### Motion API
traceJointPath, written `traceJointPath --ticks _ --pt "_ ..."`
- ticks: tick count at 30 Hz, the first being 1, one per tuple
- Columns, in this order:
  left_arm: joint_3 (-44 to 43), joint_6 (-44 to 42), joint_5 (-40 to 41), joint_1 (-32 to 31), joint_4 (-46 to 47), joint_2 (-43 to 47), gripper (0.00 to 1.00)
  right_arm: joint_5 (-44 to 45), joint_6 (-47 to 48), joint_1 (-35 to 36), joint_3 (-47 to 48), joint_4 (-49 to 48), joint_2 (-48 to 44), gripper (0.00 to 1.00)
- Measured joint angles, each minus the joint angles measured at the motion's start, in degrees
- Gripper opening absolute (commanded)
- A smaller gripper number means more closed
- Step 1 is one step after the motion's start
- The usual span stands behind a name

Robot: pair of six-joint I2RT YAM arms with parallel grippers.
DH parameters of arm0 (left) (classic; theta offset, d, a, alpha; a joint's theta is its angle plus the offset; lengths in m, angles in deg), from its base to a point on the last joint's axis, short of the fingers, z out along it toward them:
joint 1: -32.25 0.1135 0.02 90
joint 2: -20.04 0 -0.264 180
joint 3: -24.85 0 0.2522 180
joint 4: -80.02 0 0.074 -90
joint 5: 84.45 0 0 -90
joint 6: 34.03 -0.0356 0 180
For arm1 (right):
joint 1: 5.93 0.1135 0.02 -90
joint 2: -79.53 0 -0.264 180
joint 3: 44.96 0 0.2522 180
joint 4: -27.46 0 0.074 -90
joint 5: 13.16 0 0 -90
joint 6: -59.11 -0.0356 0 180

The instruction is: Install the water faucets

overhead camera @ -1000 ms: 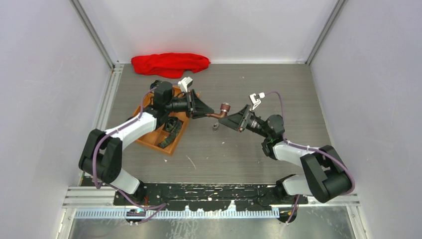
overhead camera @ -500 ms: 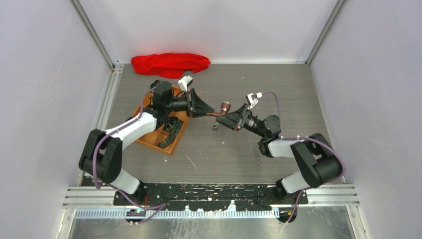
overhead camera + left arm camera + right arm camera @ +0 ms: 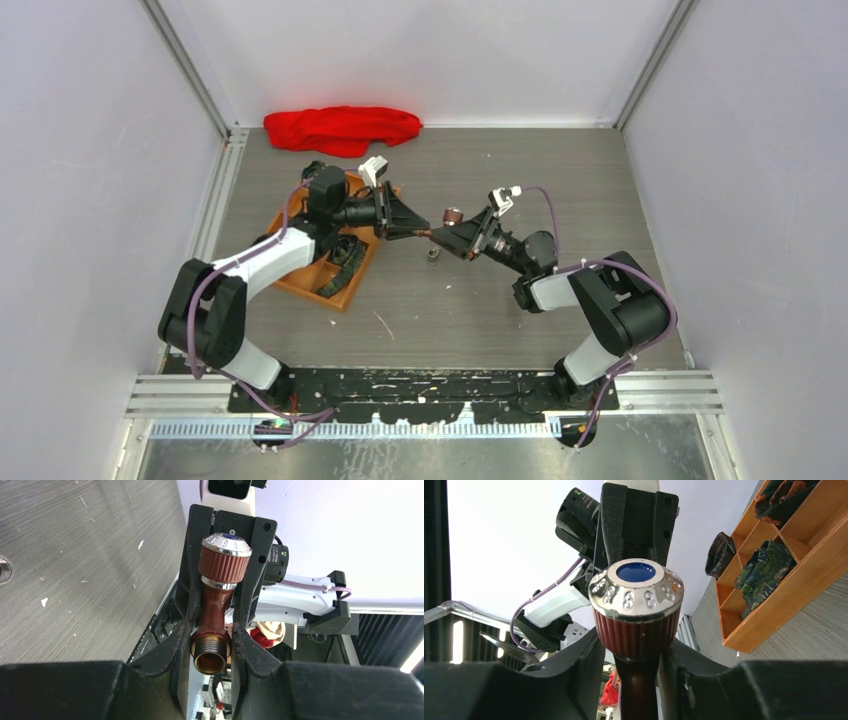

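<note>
Between the two arms, above the middle of the counter (image 3: 500, 320), the left tool (image 3: 210, 642) is clamped on the faucet (image 3: 216, 597). Its fingers (image 3: 181, 645) pinch the brass-coloured threaded end, and the open bore faces the wrist camera. The right tool (image 3: 636, 652) meets the same piece from the opposite side. Its fingers (image 3: 584, 665) straddle the neck below the ribbed reddish knob, under the silvery cap with the blue centre. I cannot judge how firmly they are closed on it, if they grip it at all. The faucet hangs in the air, held by the left tool and apart from the counter.

It looks like a small, solid metal part: rigid, dense for its size and not fragile. The glossy neck is probably slippery, while the ribs and the threads offer bite. I would steady it by the threaded collar or the body and use the knob only for turning, since the knob may spin on its stem. The threads could be marred or started crooked if forced.

A small dark fitting (image 3: 432, 256) stands on the counter just below the faucet. To the left sits an orange tray (image 3: 305, 288) holding dark coiled straps (image 3: 345, 250). A red cloth (image 3: 340, 128) lies at the far edge.
</note>
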Motion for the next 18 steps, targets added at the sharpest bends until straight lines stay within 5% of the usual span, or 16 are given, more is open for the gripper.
traceJointPath --ticks 6,11,12,16,18 --pt "0.2 0.4 -0.2 0.0 0.2 0.1 0.00 0.5 -0.9 0.0 0.0 0.0 0.7 0.12" --pt "0.2 0.7 -0.2 0.0 0.1 0.1 0.00 0.8 -1.1 0.0 0.0 -0.1 0.9 0.03" --pt "0.2 0.7 -0.2 0.0 0.1 0.1 0.00 0.8 -1.1 0.0 0.0 -0.1 0.9 0.04" --pt "0.3 0.7 -0.2 0.0 0.1 0.1 0.00 0.8 -1.1 0.0 0.0 -0.1 0.9 0.40" --pt "0.3 0.6 -0.2 0.0 0.1 0.1 0.00 0.7 -1.2 0.0 0.0 -0.1 1.0 0.47"
